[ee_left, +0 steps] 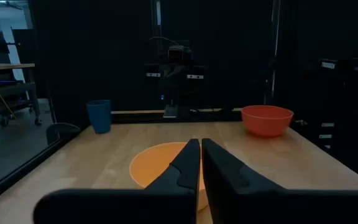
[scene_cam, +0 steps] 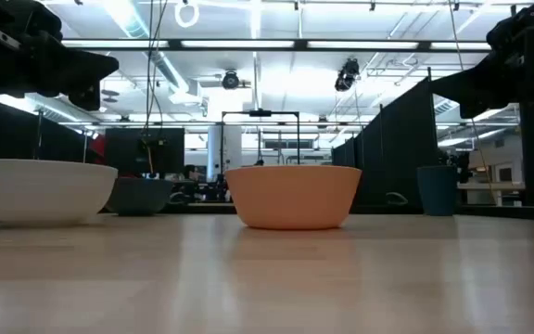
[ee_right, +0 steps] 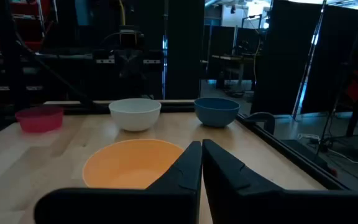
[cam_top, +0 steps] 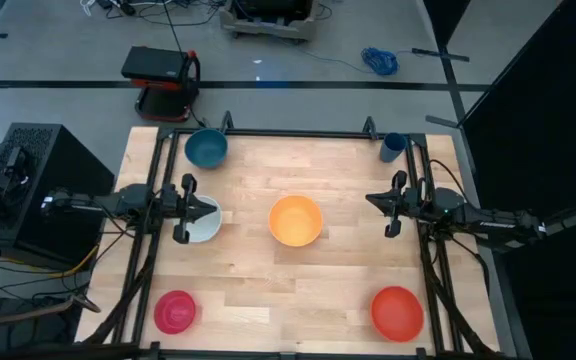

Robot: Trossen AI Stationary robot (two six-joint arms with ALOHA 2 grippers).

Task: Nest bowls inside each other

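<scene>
The left gripper (cam_top: 206, 209) is held above the table's left side, its arm stretched level from the left edge, and its two dark fingers (ee_left: 188, 163) are pressed together with nothing between them. The white bowl (cam_top: 204, 221) is found directly beneath its tip. The right gripper (cam_top: 376, 202) is held in mirror pose over the right side, fingers (ee_right: 189, 163) likewise brought together and empty.

The orange bowl (cam_top: 295, 220) is placed between the two grippers, in front of each, at the middle of the table (cam_top: 338, 170). The teal-blue bowl (cam_top: 206, 148) is seen beyond the left gripper toward the far left corner, and the magenta-pink bowl (cam_top: 175, 312) on that gripper's other side, at the near left corner. The red bowl (cam_top: 397, 312) is set near the right gripper's side, at the near right corner. A blue cup (cam_top: 393, 147) is stood at the far right corner.

All five bowls are round, shallow, smooth-walled and plain, apparently of plastic, each resting upright and apart from the others. The tabletop is made of pale wooden planks with a visible grain, framed by dark rails.
</scene>
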